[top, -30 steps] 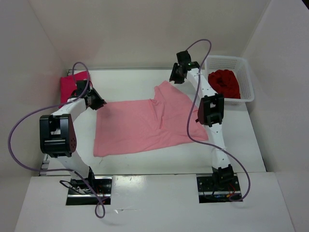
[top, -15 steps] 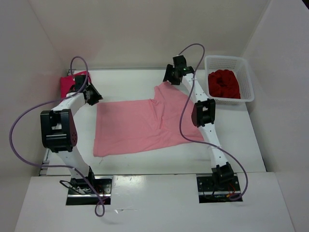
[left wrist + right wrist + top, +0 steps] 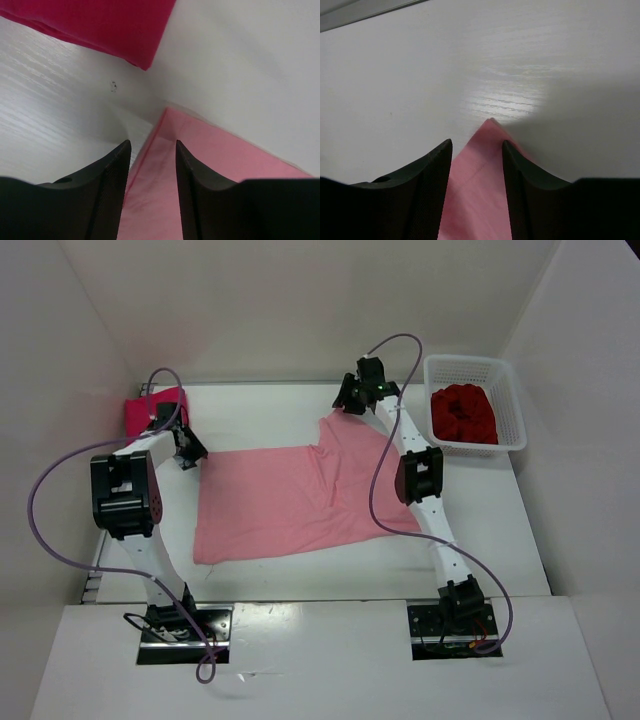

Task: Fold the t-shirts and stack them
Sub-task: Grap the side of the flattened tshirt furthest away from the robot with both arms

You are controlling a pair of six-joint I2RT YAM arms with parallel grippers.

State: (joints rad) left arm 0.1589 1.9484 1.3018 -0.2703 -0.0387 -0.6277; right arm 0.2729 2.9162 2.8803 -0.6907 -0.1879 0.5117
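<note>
Overhead: a salmon pink t-shirt [image 3: 290,505] lies spread flat mid-table. The left gripper [image 3: 188,452] is at its far left corner and the right gripper [image 3: 350,400] at its far right corner. A folded magenta-red t-shirt [image 3: 150,412] lies far left, and a crimson t-shirt [image 3: 463,412] sits in the white mesh basket [image 3: 510,430].

Left wrist: the fingers [image 3: 112,185] stand apart, straddling the pink hem.

Right wrist: the fingers [image 3: 432,190] stand apart around the pink corner tip.

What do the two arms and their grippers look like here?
Both the left arm and right arm have slim white links joined by chunky black joint housings. A thin purple cable loops loosely along each one. The left gripper and right gripper each have two black fingers with finely textured inner faces.
</note>
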